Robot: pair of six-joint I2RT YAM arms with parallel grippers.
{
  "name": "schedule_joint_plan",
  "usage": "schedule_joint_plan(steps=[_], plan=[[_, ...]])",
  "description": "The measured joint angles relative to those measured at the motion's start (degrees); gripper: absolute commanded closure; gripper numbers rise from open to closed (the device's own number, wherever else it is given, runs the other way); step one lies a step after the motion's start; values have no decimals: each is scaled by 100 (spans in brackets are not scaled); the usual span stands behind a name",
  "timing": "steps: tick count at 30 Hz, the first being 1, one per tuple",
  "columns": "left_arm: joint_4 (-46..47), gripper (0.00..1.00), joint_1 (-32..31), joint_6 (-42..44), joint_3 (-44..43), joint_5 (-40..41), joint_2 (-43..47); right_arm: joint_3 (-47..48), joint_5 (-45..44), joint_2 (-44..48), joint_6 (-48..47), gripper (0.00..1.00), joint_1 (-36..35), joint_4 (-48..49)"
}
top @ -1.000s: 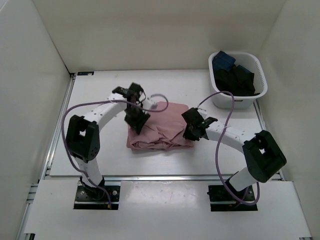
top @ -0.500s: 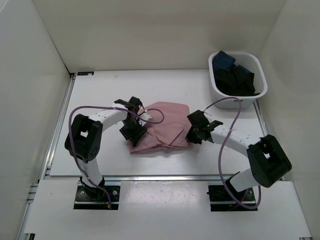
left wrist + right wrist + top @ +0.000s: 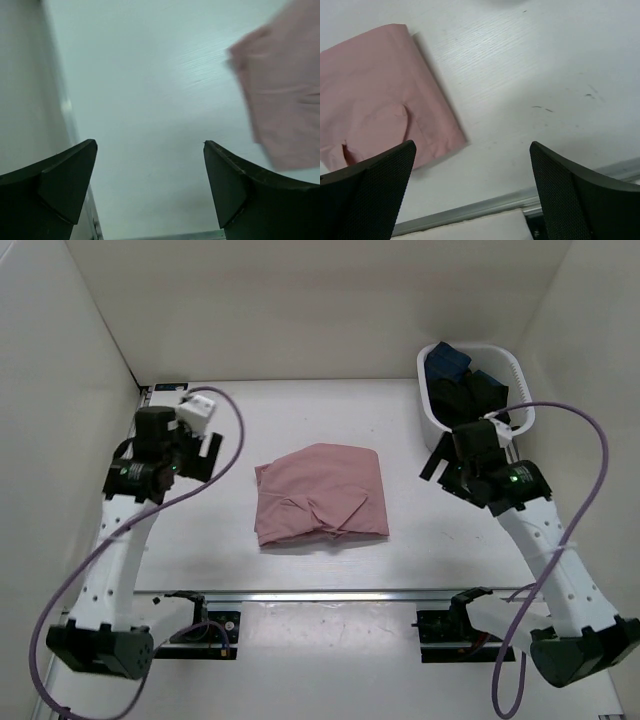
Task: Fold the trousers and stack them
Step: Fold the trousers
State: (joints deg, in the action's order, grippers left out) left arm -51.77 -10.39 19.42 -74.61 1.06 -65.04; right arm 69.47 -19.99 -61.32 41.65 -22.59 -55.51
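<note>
The dusty-pink trousers (image 3: 320, 495) lie folded into a rough square in the middle of the table, with a few creases near the front edge. Nothing touches them. My left gripper (image 3: 203, 457) hovers well to their left, raised, and is open. In the left wrist view its jaws (image 3: 149, 143) stand wide over bare table, with the trousers (image 3: 285, 100) blurred at the right edge. My right gripper (image 3: 443, 468) hangs to the right of the trousers, next to the basket. Its jaws (image 3: 472, 145) are open and empty, and the trousers (image 3: 375, 95) show at the upper left.
A white basket (image 3: 520, 390) at the back right holds dark black and blue clothes (image 3: 470, 390). White walls close in the table on three sides. A metal rail (image 3: 330, 592) runs along the table's near edge.
Both grippers have let go of the trousers, opened wide, and drawn back and up, the left one to the left and the right one toward the basket. The trousers now lie flatter.
</note>
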Motion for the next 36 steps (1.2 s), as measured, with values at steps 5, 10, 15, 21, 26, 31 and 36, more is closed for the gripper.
schedule_joint_plan(steps=[5,10,15,21,26,31,36], plan=[[-9,0,1681,-409,835,831,660,684,-411,203,-348,1,149,-999],[-271,0,3093,-758,1298,817,699,1440,-828,39,-625,1,157,-1458],[-372,0,3281,-879,1274,750,859,1744,-1119,-90,-813,1,157,-1646],[-374,0,3418,-918,1252,509,892,1707,-1202,-50,-894,1,157,-1790],[-400,0,3429,-935,1250,407,909,1567,-1272,111,-894,1,157,-1816],[-407,0,3429,-935,1250,313,914,1471,-1294,146,-883,1,157,-1805],[-452,0,3429,-935,1200,199,911,1366,-1290,153,-866,1,157,-1803]])
